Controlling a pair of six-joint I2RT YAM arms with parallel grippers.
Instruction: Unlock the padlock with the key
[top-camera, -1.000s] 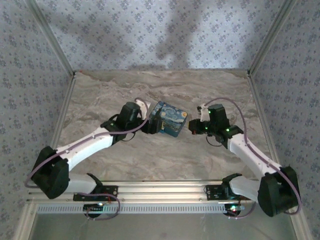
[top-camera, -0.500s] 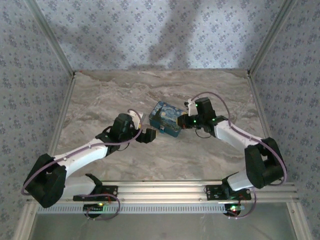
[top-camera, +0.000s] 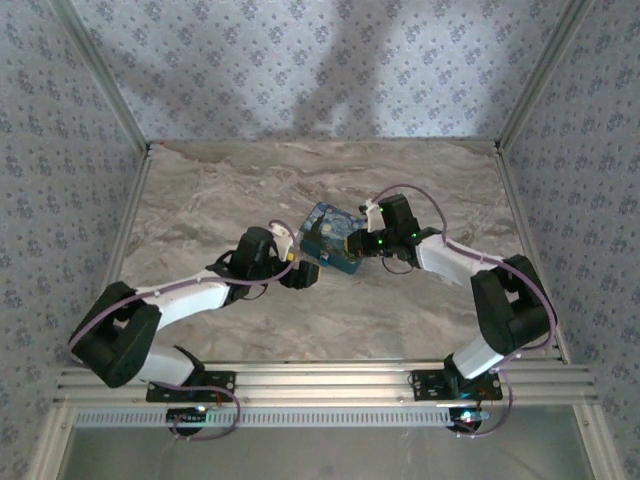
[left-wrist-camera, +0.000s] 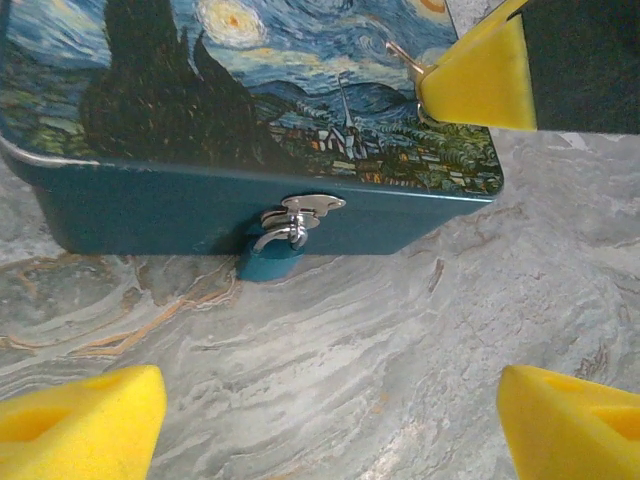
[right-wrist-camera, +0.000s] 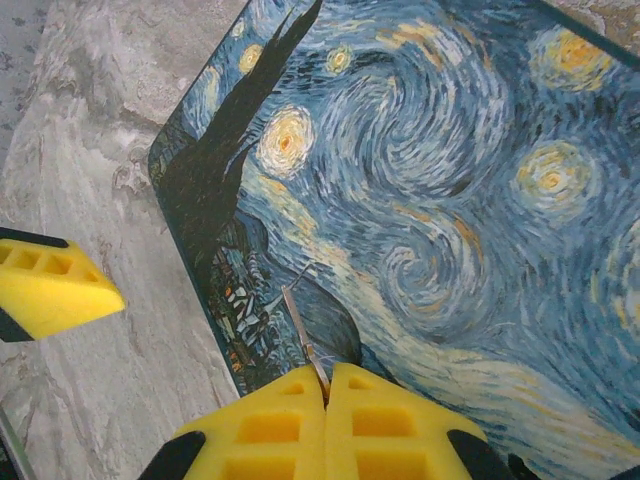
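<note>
The padlock (left-wrist-camera: 268, 262) is tiny, with a teal-blue body and a silver shackle. It hangs from the hasp (left-wrist-camera: 305, 206) on the front wall of the starry-night box (left-wrist-camera: 250, 90). My left gripper (left-wrist-camera: 330, 430) is open, low over the table just in front of the padlock, with nothing between its yellow fingertips (left-wrist-camera: 80, 420). My right gripper (right-wrist-camera: 328, 395) is shut on the key (right-wrist-camera: 303, 330), whose thin blade points out over the box lid (right-wrist-camera: 430, 190) near its front corner. From above, the right gripper (top-camera: 357, 243) is over the box (top-camera: 328, 236), with the left gripper (top-camera: 303, 275) beside it.
The box lies on a marbled grey table (top-camera: 230, 190) with patterned walls on three sides. One left finger (right-wrist-camera: 50, 285) shows beside the box edge in the right wrist view. The right pad (left-wrist-camera: 480, 75) and key tip (left-wrist-camera: 403, 57) show above the lid.
My right arm has swung left, carrying the key from beside the box to over its lid. My left gripper has come down closer to the table.
</note>
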